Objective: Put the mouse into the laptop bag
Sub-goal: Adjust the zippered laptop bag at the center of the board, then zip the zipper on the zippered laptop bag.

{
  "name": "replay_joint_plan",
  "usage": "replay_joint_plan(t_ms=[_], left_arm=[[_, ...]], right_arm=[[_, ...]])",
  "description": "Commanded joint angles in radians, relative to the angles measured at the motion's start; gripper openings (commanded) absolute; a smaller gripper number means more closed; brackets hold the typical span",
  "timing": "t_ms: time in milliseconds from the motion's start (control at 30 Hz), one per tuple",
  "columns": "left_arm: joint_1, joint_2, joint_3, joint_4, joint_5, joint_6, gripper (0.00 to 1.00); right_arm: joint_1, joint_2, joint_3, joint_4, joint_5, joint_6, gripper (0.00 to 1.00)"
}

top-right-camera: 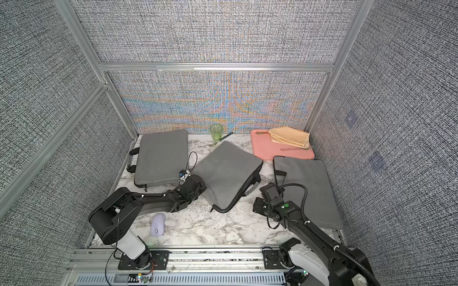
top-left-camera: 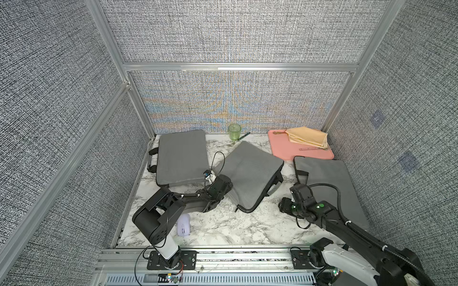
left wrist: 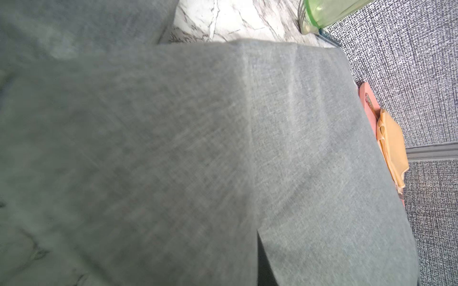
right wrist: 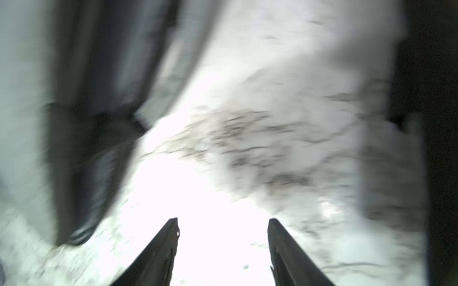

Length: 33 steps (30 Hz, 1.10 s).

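- Your right gripper [right wrist: 223, 219], seen from its wrist camera, has both fingers spread apart with nothing between them. Beneath it is blurred marble surface [top-left-camera: 223, 227].
- In both top views it hangs low at the lower right of the frame, between the middle laptop bag [top-left-camera: 250, 173] and a second grey bag [top-left-camera: 329, 188].
- Your left gripper [top-left-camera: 223, 184] sits against the middle laptop bag's left edge. Grey fabric hides its fingers, so it cannot be told whether it is closed or has hold of the bag.
- The mouse [top-left-camera: 183, 224], pale lavender, lies on the surface at the lower left of the frame, just beside the left arm [top-left-camera: 161, 210] and outside every bag.
- Risk: reaching for the mouse brings your right arm [top-left-camera: 347, 222] across towards the left arm, and the two could collide.
- Risk: the mouse looks smooth and rounded, so a pinch may squirt it away.
- Risk: if the left gripper loses the bag's edge, the opening may drop shut.
- Risk: a third grey bag [top-left-camera: 182, 157] at the upper left looks alike, so you could pick the wrong one.
- No brand, label or writing can be read anywhere.
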Motion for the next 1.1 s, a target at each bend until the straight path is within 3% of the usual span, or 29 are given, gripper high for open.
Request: replay_joint_plan(t_ms=[0,167,367,633,867,1067], left_arm=[[0.004,-0.021,-0.013,0.062,-0.008,-0.035,0.0],[0.004,-0.06,-0.043,0.044,0.035,-0.096,0.0],[0.003,-0.069,-0.11,0.106,0.047,-0.162,0.0],[0.003,-0.062,-0.182,0.263,0.116,-0.232,0.0],[0.002,-0.077,-0.175,0.213,0.128,-0.257,0.0],[0.002,-0.087,-0.167,0.189,0.135,-0.271,0.0]], right_arm=[[0.18,0.007,0.051,0.008,0.114,0.063,0.63],[0.478,0.151,0.132,0.114,0.288,0.14,0.64],[0.631,0.374,0.209,0.261,0.314,0.185,0.62],[0.666,0.576,0.215,0.522,0.288,0.137,0.54],[0.662,0.682,0.255,0.559,0.299,0.153,0.5],[0.664,0.671,0.239,0.539,0.358,0.188,0.47]])
